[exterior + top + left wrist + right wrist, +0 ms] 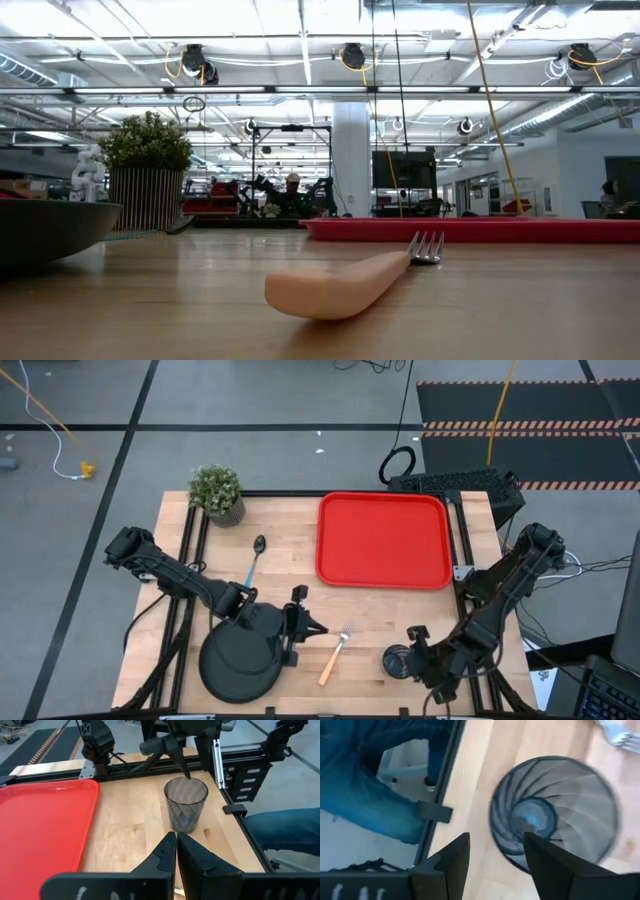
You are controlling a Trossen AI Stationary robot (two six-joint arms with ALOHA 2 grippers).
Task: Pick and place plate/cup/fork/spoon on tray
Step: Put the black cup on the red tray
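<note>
Hovering right over the cup (554, 812), the right gripper (492, 850) has its fingers spread apart with nothing in them, and one finger looks lined up near the rim, so my guess is it's setting up a rim pinch. That makes sense, since the cup stands upright at the near right of the table, well apart from the tray (383, 540).

The cup itself is a small dark see-through tumbler with swirled ribs running down to the base, and it's empty.

The left gripper (176, 851) sits by the plate (240, 657) at the near left with its fingers almost pressed together, holding nothing, probably just waiting its turn.

The fork (335, 655) lies flat between plate and cup, and the spoon (255, 560) lies near the plant (217, 492). The tray has nothing on it yet, so I'd say all four items are still to go.
</note>
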